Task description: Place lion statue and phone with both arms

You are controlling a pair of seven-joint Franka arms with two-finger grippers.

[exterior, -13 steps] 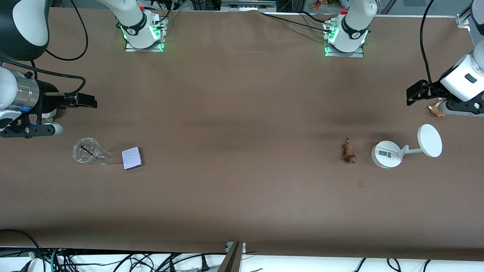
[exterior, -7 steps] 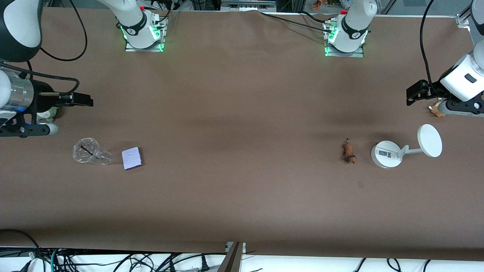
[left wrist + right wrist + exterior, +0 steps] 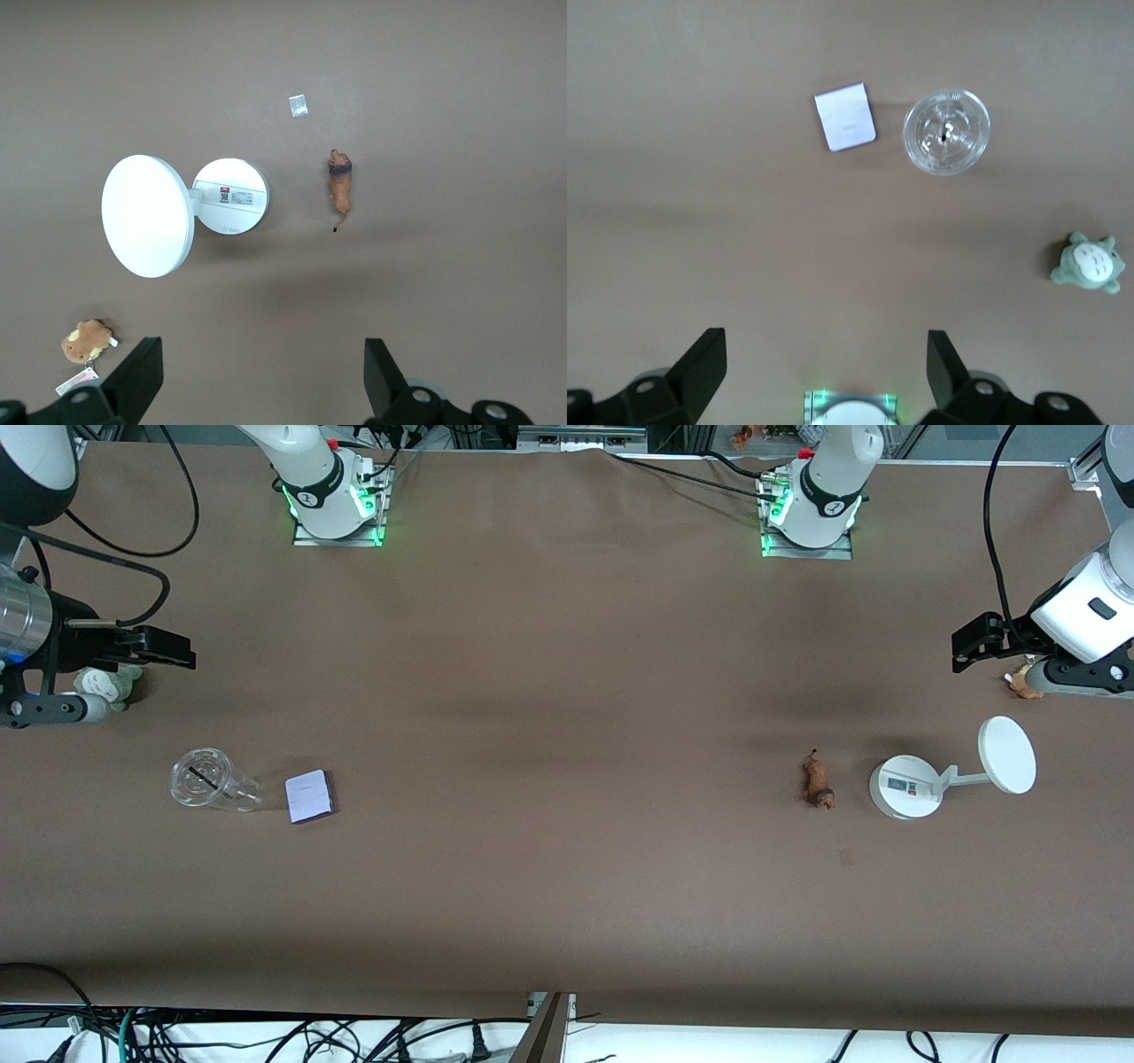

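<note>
On the table lie phone (image 3: 308, 796) and lion statue (image 3: 818, 779), both untouched

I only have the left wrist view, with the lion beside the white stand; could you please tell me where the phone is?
Observer: The phone lies flat toward the right arm's end of the table, beside a clear cup.
Operator: Thank you. Is the right gripper on it?
Observer: No. The right gripper is open and empty, up over bare table next to a green plush.
</note>
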